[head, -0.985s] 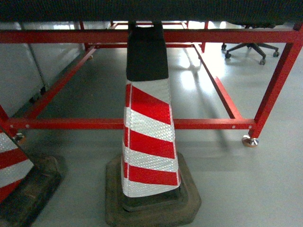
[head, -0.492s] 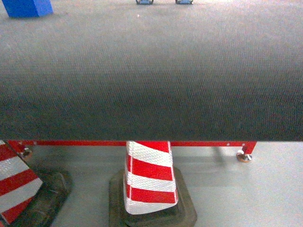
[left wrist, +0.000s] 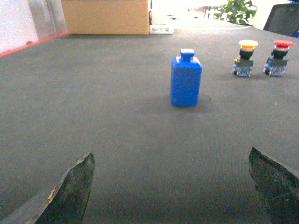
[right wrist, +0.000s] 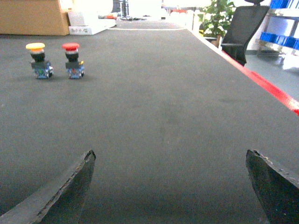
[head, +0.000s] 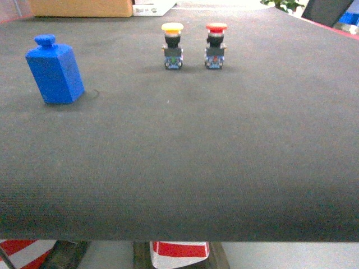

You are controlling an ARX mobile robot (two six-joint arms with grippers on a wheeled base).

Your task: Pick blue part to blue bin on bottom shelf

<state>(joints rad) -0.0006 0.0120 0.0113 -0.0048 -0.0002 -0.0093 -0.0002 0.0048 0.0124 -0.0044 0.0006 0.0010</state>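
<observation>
The blue part [head: 54, 70] stands upright on the dark mat [head: 185, 162] at the far left of the head view, a blocky piece with a small knob on top. The same blue part [left wrist: 186, 79] shows in the left wrist view, ahead of my left gripper [left wrist: 170, 151] and well apart from it. That gripper is open with only mat between its fingertips. My right gripper [right wrist: 170, 151] is also open over bare mat. Neither gripper shows in the head view. The blue bin and the bottom shelf are out of view.
A yellow-capped push button [head: 173, 46] and a red-capped one [head: 215, 46] stand side by side at the back. A cardboard box [left wrist: 106, 16] sits at the far edge. A red table edge [right wrist: 261, 84], an office chair [right wrist: 240, 28] and blue shapes [right wrist: 279, 37] lie to the right.
The head view has risen from the floor under the table, with its striped cone and red frame, up to the tabletop. The blue part and both buttons have come into sight.
</observation>
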